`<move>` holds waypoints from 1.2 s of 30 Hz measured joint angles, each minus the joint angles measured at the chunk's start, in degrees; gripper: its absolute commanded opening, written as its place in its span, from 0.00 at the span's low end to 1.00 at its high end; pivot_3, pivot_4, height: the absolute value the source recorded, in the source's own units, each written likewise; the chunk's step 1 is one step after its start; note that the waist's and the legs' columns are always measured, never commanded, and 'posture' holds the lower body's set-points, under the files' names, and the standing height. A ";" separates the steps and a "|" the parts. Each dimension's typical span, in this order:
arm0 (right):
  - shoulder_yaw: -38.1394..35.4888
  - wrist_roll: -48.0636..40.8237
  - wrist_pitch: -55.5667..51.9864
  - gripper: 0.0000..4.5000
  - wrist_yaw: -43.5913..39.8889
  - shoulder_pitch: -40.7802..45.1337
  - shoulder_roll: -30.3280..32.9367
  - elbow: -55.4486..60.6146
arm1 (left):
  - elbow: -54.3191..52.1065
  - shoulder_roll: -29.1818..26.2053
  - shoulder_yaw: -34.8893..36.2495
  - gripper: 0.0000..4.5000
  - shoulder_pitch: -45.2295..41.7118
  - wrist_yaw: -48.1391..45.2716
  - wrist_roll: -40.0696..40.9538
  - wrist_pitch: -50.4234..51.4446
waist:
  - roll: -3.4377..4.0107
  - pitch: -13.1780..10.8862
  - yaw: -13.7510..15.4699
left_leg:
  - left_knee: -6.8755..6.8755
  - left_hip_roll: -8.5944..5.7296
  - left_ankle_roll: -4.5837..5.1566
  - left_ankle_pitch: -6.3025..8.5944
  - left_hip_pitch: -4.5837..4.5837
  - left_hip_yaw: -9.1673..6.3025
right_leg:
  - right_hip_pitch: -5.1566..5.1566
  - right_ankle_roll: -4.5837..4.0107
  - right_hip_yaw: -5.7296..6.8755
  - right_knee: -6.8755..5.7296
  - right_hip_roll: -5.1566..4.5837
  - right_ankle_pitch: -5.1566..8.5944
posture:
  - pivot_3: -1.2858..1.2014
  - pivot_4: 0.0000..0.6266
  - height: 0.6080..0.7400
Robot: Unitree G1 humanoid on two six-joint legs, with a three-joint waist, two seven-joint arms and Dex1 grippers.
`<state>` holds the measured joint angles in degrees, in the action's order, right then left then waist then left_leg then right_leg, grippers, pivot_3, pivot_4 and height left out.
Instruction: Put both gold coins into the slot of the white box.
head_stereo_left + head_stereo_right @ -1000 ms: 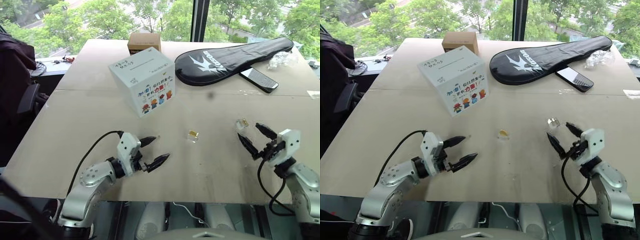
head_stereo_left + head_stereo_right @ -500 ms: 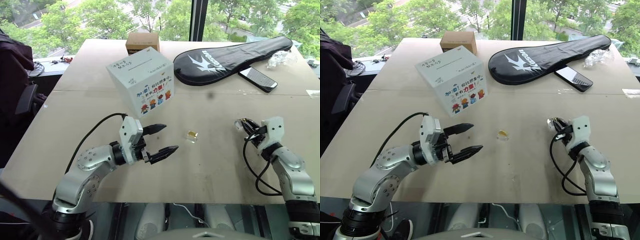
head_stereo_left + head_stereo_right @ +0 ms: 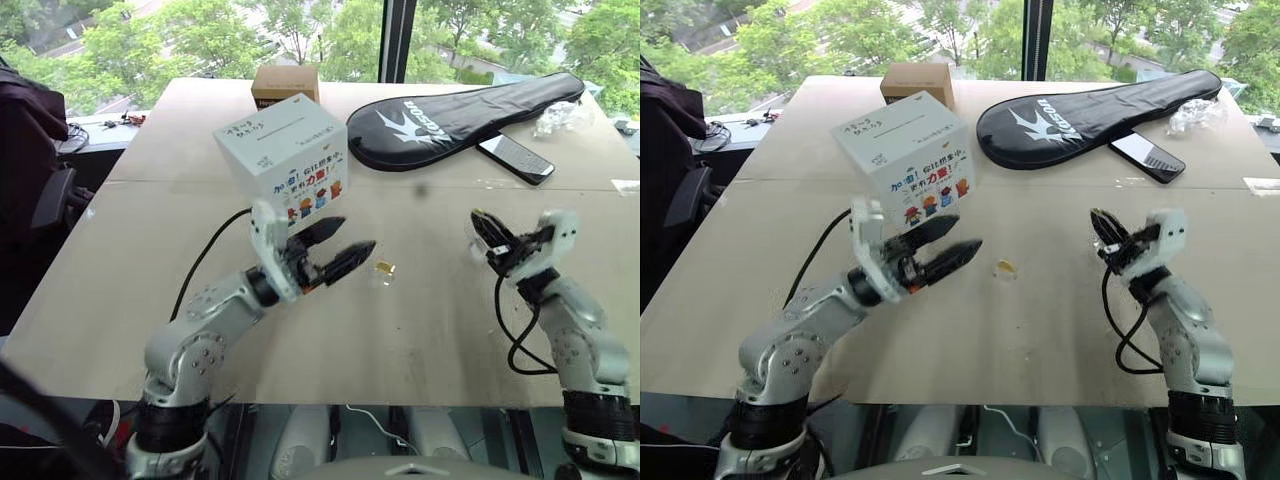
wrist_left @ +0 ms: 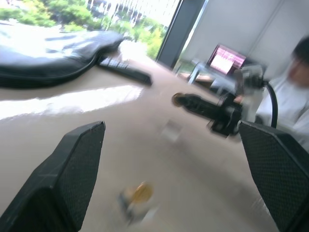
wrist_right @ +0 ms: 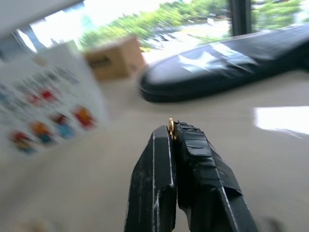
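— From the head view: the right gripper point(image 3: 487, 232) has snapped shut since a second ago, when its black fingers stood wide around a small gold coin, and it's now lifted off the pale wooden table point(image 3: 440, 330).

— So that's one coin picked up, I'd say. And the other?

— The second gold coin point(image 3: 384, 268) lies on the table, just ahead of the left gripper point(image 3: 338, 249), whose fingers are spread wide, holding nothing. That arm has risen and swung toward the white cardboard box with cartoon figures point(image 3: 285, 161).

— Left wrist view?

— Blurred, but that coin point(image 4: 139, 192) sits between its open fingers.

— Right wrist?

— A gold edge point(image 5: 171, 126) peeks from the clamped tips. The thin dark slot point(image 3: 283, 129) on the box top waits, well apart.
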<state>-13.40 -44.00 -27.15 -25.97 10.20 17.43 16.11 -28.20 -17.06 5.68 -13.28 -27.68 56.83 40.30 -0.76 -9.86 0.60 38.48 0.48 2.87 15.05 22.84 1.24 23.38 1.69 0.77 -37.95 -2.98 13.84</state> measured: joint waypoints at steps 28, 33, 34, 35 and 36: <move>8.74 -36.91 -10.42 0.00 23.88 14.33 -12.94 9.37 | 8.87 15.20 1.98 0.56 -10.24 13.66 27.15 -1.25 | -0.03 0.00 -0.81 | 0.00 -0.16 0.02 0.00 0.09 -0.01 | 0.00 0.00 0.00 0.08 0.29 0.01 | 0.52 0.24 1.00; 9.18 -36.79 -10.08 0.00 23.85 14.33 -12.89 9.82 | 8.87 15.16 0.93 0.36 -10.23 13.63 27.22 -0.94 | -0.03 0.00 -1.09 | -0.01 -0.16 0.02 0.00 0.09 -0.01 | 0.00 0.00 0.00 0.08 0.29 0.01 | 0.52 0.24 1.00; 9.18 -36.79 -10.02 0.00 23.85 14.35 -12.89 9.88 | 8.87 15.15 0.82 0.26 -10.22 13.63 27.26 -0.89 | -0.03 0.00 -1.13 | -0.01 -0.16 0.02 0.00 0.09 -0.01 | 0.00 0.00 0.00 0.08 0.29 0.01 | 0.52 0.24 1.00; 9.18 -36.81 -10.00 0.00 23.77 14.38 -12.87 9.90 | 8.88 15.13 0.69 0.15 -10.22 13.68 27.30 -0.87 | -0.03 0.00 -1.17 | -0.01 -0.16 0.02 0.00 0.08 -0.02 | 0.00 0.01 0.00 0.08 0.30 0.01 | 0.52 0.24 1.00; 9.33 -36.85 -10.00 0.00 23.65 14.45 -12.88 10.26 | 8.94 15.11 0.64 0.06 -10.14 13.74 27.30 -0.88 | -0.03 0.00 -1.20 | -0.01 -0.16 0.02 0.00 0.08 -0.01 | 0.01 0.01 0.00 0.08 0.29 0.01 | 0.52 0.24 1.00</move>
<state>-4.07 -80.85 -37.15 -2.32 24.65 4.55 26.37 -19.26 -1.95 6.33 -23.42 -13.94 84.14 39.42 -0.78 -9.86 -0.60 38.47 0.32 2.89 15.04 22.92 1.23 23.38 1.69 0.77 -37.87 -2.68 13.85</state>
